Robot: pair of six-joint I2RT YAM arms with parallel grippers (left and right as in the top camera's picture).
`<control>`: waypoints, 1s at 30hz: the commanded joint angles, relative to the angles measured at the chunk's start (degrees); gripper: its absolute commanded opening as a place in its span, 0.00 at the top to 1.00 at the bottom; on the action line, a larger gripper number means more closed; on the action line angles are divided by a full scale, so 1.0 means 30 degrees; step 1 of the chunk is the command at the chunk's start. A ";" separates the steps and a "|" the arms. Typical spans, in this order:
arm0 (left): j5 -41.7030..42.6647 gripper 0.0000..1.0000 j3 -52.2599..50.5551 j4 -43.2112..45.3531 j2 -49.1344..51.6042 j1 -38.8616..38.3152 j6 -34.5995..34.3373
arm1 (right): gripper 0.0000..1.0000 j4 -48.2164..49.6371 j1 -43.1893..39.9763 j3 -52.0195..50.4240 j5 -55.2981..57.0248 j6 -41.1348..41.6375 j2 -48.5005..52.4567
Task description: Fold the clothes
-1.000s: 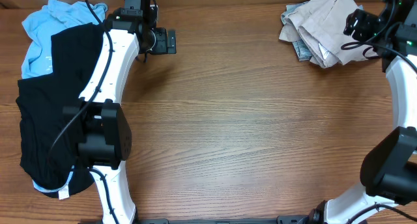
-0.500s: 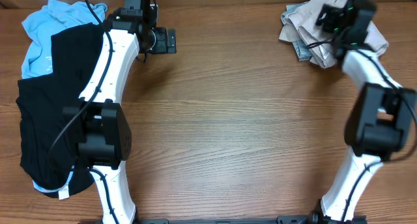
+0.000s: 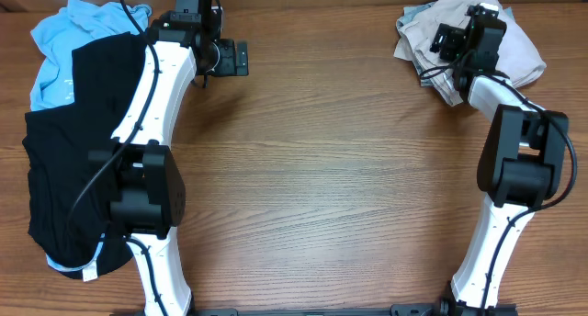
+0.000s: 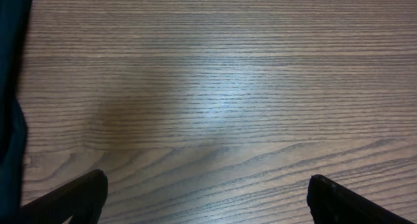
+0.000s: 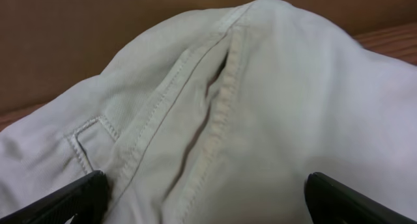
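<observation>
Four garments are counted: one pair of crumpled beige khaki cotton shorts [image 3: 522, 55], one blue denim garment, one large black fabric garment [image 3: 69, 169], one rumpled light-blue shirt [image 3: 62, 39]. Two white-and-black jointed robot arms are noted: left arm [image 3: 158, 86], right arm [image 3: 514, 160]. Two black two-finger grippers are recorded: left gripper [image 3: 241, 58], right gripper [image 3: 439, 42]. One brown wood-grain table [image 3: 349, 187] is logged.
</observation>
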 commanded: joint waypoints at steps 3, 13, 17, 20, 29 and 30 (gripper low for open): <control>0.0007 0.00 -0.0044 -0.0036 0.0204 -0.0051 -0.0189 | 0.00 -0.1494 -0.0138 -0.0036 0.0335 -0.0146 -0.6295; 0.0007 0.00 -0.0044 -0.0036 0.0204 -0.0051 -0.0189 | 0.00 -0.5428 0.0000 0.0102 0.0211 0.0073 -1.8506; 0.0007 0.00 -0.0044 -0.0036 0.0204 -0.0051 -0.0197 | 0.00 -0.5501 0.0000 0.0102 0.0211 0.0073 -2.1682; 0.0007 0.00 -0.0044 -0.0044 0.0204 -0.0051 -0.0197 | 0.00 -0.5508 0.0000 0.0102 0.0211 0.0073 -2.3030; 0.0007 0.00 -0.0044 -0.0036 0.0204 -0.0051 -0.0197 | 0.00 -0.5515 0.0000 0.0102 0.0211 0.0073 -2.4611; 0.0007 0.00 -0.0044 -0.0036 0.0204 -0.0051 -0.0189 | 0.00 -0.5566 0.0000 0.0102 0.0211 0.0073 -2.4604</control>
